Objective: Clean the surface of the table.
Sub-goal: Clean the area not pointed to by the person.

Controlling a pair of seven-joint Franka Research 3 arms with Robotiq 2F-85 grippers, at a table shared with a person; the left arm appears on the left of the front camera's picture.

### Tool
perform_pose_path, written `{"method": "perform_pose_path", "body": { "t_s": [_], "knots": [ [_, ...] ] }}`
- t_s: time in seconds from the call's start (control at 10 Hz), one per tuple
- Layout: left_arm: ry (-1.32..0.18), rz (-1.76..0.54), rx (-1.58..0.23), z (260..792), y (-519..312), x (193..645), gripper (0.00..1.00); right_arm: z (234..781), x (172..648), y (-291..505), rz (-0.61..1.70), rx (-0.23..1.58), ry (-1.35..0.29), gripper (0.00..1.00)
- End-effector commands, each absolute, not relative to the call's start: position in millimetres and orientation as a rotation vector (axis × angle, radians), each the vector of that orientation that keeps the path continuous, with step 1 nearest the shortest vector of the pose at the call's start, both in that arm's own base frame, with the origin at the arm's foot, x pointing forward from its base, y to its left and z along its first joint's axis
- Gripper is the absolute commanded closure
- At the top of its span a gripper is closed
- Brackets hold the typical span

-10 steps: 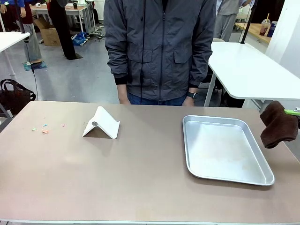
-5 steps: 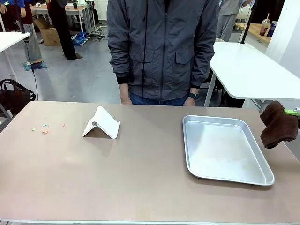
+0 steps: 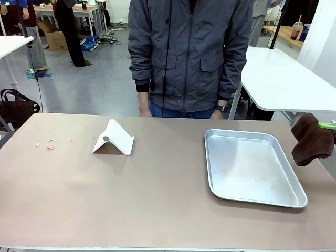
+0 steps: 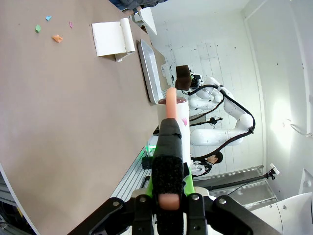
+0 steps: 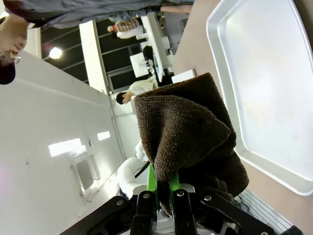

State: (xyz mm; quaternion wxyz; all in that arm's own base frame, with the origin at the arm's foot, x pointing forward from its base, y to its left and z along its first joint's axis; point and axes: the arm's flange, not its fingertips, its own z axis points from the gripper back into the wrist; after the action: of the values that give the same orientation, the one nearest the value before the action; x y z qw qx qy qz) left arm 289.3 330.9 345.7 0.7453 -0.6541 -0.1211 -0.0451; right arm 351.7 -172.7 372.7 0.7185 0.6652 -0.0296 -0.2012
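The brownish-tan table (image 3: pixel 157 194) carries a few small coloured scraps (image 3: pixel 50 145) near its far left. In the right wrist view my right gripper (image 5: pixel 161 188) is shut on a folded dark brown cloth (image 5: pixel 186 132). That cloth (image 3: pixel 312 140) hangs in the air over the table near its right edge. My left gripper (image 4: pixel 168 192) is shut on a pink stick-like tool (image 4: pixel 169 156) with a rough black sleeve, held high above the table (image 4: pixel 63 107) and pointing along it. The scraps (image 4: pixel 57 38) lie far ahead of it.
A white folded dustpan-like piece (image 3: pixel 113 138) stands left of the table's centre. A silver metal tray (image 3: pixel 252 167) lies at the right, beside the cloth. A person in a grey jacket (image 3: pixel 189 52) stands at the far edge, hands down.
The person has shifted slightly to the right along the far edge. Both grippers and everything on the table stay where they were.
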Motion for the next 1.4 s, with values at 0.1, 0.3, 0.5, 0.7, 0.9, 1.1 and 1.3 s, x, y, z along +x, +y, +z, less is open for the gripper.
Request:
{"method": "perform_pose_path", "body": {
  "t_s": [0.1,0.3,0.5,0.7,0.9,1.1,1.3],
  "knots": [
    [-0.388,-0.097,-1.341,355.3,319.7,291.7,0.78,376.4,352.9,-172.3,-0.436,1.469,-0.07,0.89],
    [-0.445,0.176,-1.31,367.5,307.3,310.6,0.78,376.4,352.9,-172.3,-0.436,1.469,-0.07,0.89],
    [-0.565,0.399,-1.278,372.6,298.0,328.2,0.78,376.4,352.9,-172.3,-0.436,1.469,-0.07,0.89],
    [-0.509,0.497,-1.172,367.8,299.0,347.0,0.78,376.4,352.9,-172.3,-0.436,1.469,-0.07,0.89],
    [-0.368,0.383,-1.057,361.8,306.8,351.9,0.78,376.4,352.9,-172.3,-0.436,1.469,-0.07,0.89],
    [-0.334,0.363,-0.996,359.5,308.2,354.5,0.78,376.4,352.9,-172.3,-0.436,1.469,-0.07,0.89],
    [-0.332,0.374,-0.969,358.5,306.6,355.6,0.78,376.4,352.9,-172.3,-0.436,1.469,-0.07,0.89]
  ]
}}
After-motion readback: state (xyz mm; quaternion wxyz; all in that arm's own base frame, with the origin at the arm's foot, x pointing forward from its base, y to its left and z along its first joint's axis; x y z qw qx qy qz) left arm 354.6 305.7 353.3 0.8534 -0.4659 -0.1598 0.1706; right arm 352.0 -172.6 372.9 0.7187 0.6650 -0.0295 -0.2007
